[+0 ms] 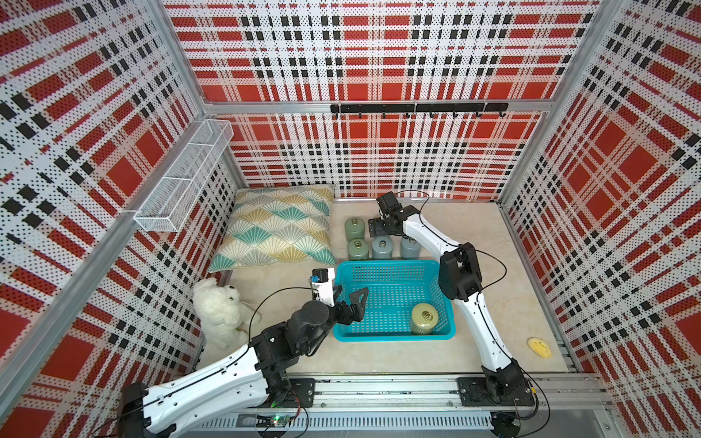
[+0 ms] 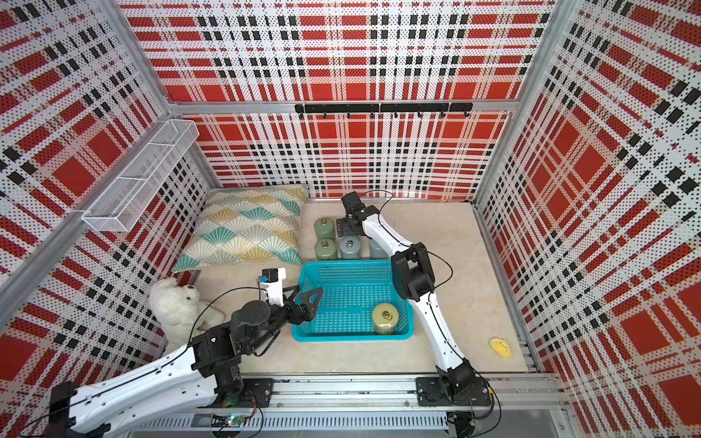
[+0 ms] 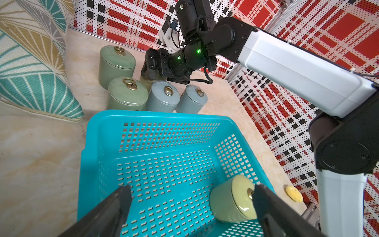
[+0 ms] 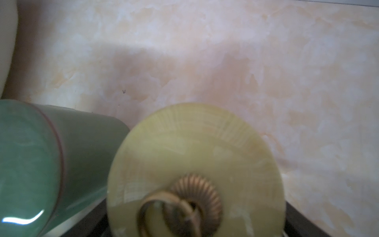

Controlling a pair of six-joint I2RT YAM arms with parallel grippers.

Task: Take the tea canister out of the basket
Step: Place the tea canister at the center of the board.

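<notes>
While the tea canister (image 1: 424, 317) (image 2: 385, 317) stands upright in the near right corner of the basket (image 1: 383, 263) (image 2: 349, 263), close against the rim on both sides, nothing grips it. It is yellow-green with a brass ring on its lid, and it is the only thing in the turquoise basket. The left wrist view shows it (image 3: 229, 201) just beside one black finger (image 3: 270, 207) of the left gripper (image 3: 190, 205), apart from the other finger. The left gripper (image 1: 351, 299) (image 2: 303, 297) hangs over the basket's left side with its jaws spread wide and nothing between them.

Beyond the basket's far rim (image 3: 164, 116), five more canisters stand on the table (image 1: 379, 356): two green ones (image 1: 354, 227) (image 1: 357, 248), two blue-grey ones (image 1: 382, 246) (image 1: 409, 246) and a yellow-green one, close together. The right gripper (image 1: 377, 227) (image 3: 160, 76) points down just beside the far green one. Its wrist view shows another yellow-green lid (image 4: 194, 164) right beneath it, with dark fingers (image 4: 297, 223) on either side; whether they press on that lid's canister I cannot tell. A green canister (image 4: 41, 153) sits just beside it.

A fan-patterned cushion (image 1: 277, 227) lies to the left of the canisters, a white plush toy (image 1: 220, 307) sits by the left wall, and a small yellow object (image 1: 539, 347) lies near the table's right edge, well apart from the basket. A white wire rack (image 1: 182, 178) hangs on the left wall.
</notes>
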